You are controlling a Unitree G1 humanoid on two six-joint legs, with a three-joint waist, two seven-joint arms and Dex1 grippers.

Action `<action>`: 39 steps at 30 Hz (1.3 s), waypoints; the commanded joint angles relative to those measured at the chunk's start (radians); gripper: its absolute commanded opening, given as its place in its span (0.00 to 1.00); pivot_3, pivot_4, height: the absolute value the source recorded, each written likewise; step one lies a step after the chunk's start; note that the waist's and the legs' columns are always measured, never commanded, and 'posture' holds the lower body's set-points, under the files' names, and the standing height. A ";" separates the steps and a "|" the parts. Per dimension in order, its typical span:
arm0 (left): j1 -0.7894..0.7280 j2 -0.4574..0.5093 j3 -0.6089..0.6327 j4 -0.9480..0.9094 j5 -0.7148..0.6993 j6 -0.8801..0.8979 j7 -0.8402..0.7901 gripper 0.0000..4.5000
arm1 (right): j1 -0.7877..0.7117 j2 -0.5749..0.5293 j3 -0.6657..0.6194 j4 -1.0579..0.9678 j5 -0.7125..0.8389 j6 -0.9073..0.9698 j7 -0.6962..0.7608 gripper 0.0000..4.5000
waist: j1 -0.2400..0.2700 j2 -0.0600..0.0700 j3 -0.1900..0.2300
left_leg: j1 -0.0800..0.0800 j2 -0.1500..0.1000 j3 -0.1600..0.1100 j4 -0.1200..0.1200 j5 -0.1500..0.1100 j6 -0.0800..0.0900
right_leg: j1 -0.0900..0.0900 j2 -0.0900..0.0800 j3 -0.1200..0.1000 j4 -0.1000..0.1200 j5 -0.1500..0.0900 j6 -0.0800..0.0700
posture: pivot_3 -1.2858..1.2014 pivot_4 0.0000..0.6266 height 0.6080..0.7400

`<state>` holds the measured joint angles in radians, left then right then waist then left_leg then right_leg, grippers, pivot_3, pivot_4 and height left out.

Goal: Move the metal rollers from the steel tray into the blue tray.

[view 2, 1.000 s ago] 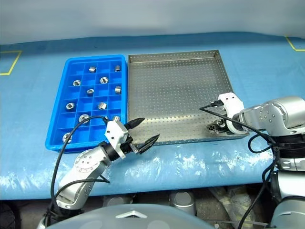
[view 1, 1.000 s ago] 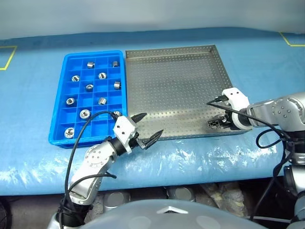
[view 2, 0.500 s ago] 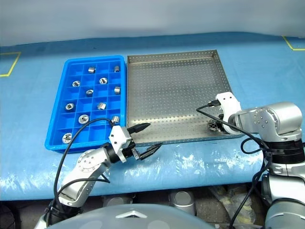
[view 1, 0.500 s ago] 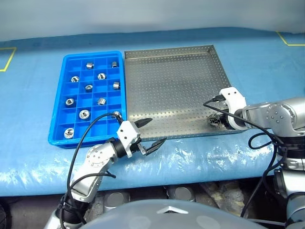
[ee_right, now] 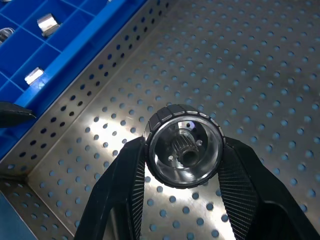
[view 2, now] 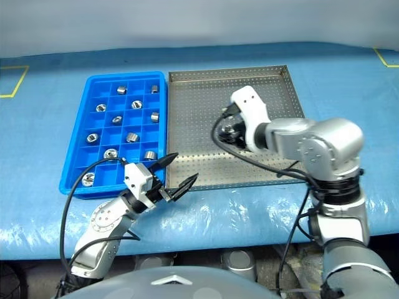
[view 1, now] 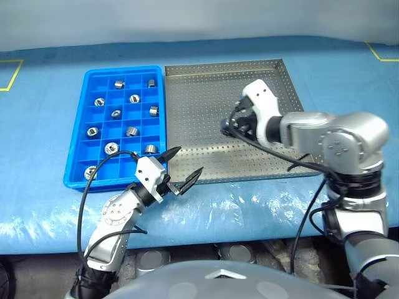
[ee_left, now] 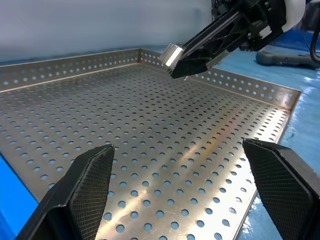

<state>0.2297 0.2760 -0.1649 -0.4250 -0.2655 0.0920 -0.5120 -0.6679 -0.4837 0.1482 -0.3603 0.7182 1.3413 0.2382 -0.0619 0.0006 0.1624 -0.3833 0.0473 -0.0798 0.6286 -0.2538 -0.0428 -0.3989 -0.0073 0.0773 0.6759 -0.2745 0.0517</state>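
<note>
Now right hand (ee_right: 182, 155) pinches metal roller (ee_right: 184, 146).

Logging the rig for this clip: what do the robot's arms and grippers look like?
Both arms are silver-grey metal with rounded joint housings. Each wrist carries a white block, and a loose black cable loops along each arm. The left gripper and right gripper have black, tapered, finely textured jaws.

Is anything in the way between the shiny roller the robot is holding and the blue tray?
Nothing visible blocks it. The right gripper holds the roller above the steel tray; toward the blue tray lie only bare perforated floor and low rims. The open left gripper sits near the front edge.
</note>
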 commanded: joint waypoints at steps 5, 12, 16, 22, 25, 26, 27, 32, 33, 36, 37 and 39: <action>0.128 -0.008 0.146 -0.196 -0.014 0.022 0.132 1.00 | -0.084 0.182 0.149 0.097 -0.142 -0.270 0.105 0.39 | 0.013 0.000 0.000 | 0.000 0.000 -0.001 -0.001 0.000 0.000 | 0.000 0.000 -0.001 0.000 0.000 -0.001 | 0.57 0.24 1.00; 0.302 -0.007 0.207 -0.366 -0.001 0.057 0.205 1.00 | -0.154 0.275 0.275 0.237 -0.238 -0.372 0.227 0.39 | 0.066 -0.001 0.001 | 0.000 0.000 -0.003 -0.001 0.000 0.000 | 0.001 -0.001 -0.004 0.000 0.000 -0.002 | 0.61 0.24 1.00; 0.400 -0.029 0.252 -0.415 -0.007 0.041 0.240 1.00 | -0.175 0.316 0.330 0.311 -0.285 -0.403 0.290 0.39 | 0.086 -0.001 0.001 | 0.000 0.000 -0.003 -0.001 0.000 -0.001 | 0.001 -0.001 -0.005 0.000 -0.001 -0.003 | 0.63 0.24 1.00; 0.490 -0.065 0.259 -0.443 0.004 0.016 0.263 1.00 | -0.170 0.365 0.427 0.412 -0.356 -0.452 0.391 0.39 | 0.109 -0.001 0.001 | 0.001 0.000 -0.004 -0.003 0.000 -0.001 | 0.000 -0.001 -0.007 0.000 -0.003 -0.006 | 0.65 0.24 1.00; 0.510 -0.068 0.248 -0.447 0.011 0.016 0.265 1.00 | -0.159 0.387 0.451 0.428 -0.374 -0.463 0.428 0.39 | 0.121 -0.001 0.001 | 0.000 0.000 -0.005 -0.003 0.000 -0.001 | 0.000 -0.001 -0.008 0.000 -0.003 -0.006 | 0.66 0.24 1.00; 0.515 -0.070 0.246 -0.448 0.012 0.017 0.267 1.00 | -0.156 0.395 0.456 0.431 -0.381 -0.464 0.436 0.39 | 0.124 -0.001 0.001 | 0.000 0.000 -0.005 -0.003 0.000 -0.001 | 0.000 -0.001 -0.008 0.000 -0.003 -0.006 | 0.66 0.24 1.00; 0.517 -0.071 0.244 -0.449 0.013 0.017 0.268 1.00 | -0.153 0.399 0.457 0.433 -0.387 -0.466 0.443 0.39 | 0.127 -0.001 0.001 | 0.000 0.000 -0.005 -0.003 0.000 -0.001 | 0.000 -0.001 -0.008 0.000 -0.003 -0.006 | 0.66 0.24 1.00; 0.515 -0.078 0.228 -0.456 0.028 0.029 0.278 1.00 | -0.130 0.428 0.467 0.487 -0.426 -0.474 0.452 0.47 | 0.140 -0.001 0.001 | 0.000 0.000 -0.005 -0.003 0.000 -0.001 | 0.000 -0.001 -0.008 0.000 -0.004 -0.005 | 0.66 0.24 1.00; 0.508 -0.077 0.222 -0.457 0.030 0.034 0.279 1.00 | -0.126 0.429 0.465 0.498 -0.434 -0.474 0.452 0.55 | 0.140 -0.001 0.001 | 0.000 0.000 -0.005 -0.003 0.000 -0.001 | 0.000 -0.001 -0.008 0.000 -0.004 -0.005 | 0.66 0.24 1.00; 0.481 -0.070 0.204 -0.456 0.030 0.052 0.274 1.00 | -0.116 0.436 0.438 0.514 -0.449 -0.468 0.438 0.76 | 0.142 -0.001 0.001 | 0.001 0.000 -0.005 -0.003 0.000 -0.001 | 0.000 -0.001 -0.008 0.000 -0.004 -0.005 | 0.65 0.24 1.00; 0.469 -0.065 0.198 -0.454 0.030 0.059 0.271 1.00 | -0.112 0.436 0.424 0.512 -0.452 -0.465 0.431 0.84 | 0.141 -0.001 0.001 | 0.001 0.000 -0.005 -0.003 0.000 -0.001 | 0.000 -0.001 -0.008 0.000 -0.005 -0.004 | 0.64 0.24 1.00; 0.445 -0.054 0.193 -0.451 0.024 0.073 0.264 1.00 | -0.105 0.431 0.397 0.492 -0.455 -0.456 0.419 0.97 | 0.140 -0.001 0.001 | 0.001 0.000 -0.005 -0.003 0.000 -0.001 | 0.000 -0.001 -0.008 0.000 -0.004 -0.005 | 0.63 0.24 1.00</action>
<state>0.6835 0.2105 0.0298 -0.8275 -0.2386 0.1601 -0.2428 -0.7832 -0.0589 0.5677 0.1536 0.2679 0.8796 0.6661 0.0784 -0.0005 0.1631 -0.3828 0.0473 -0.0851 0.6250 -0.2536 -0.0438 -0.3986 -0.0082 0.0695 0.6760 -0.2788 0.0470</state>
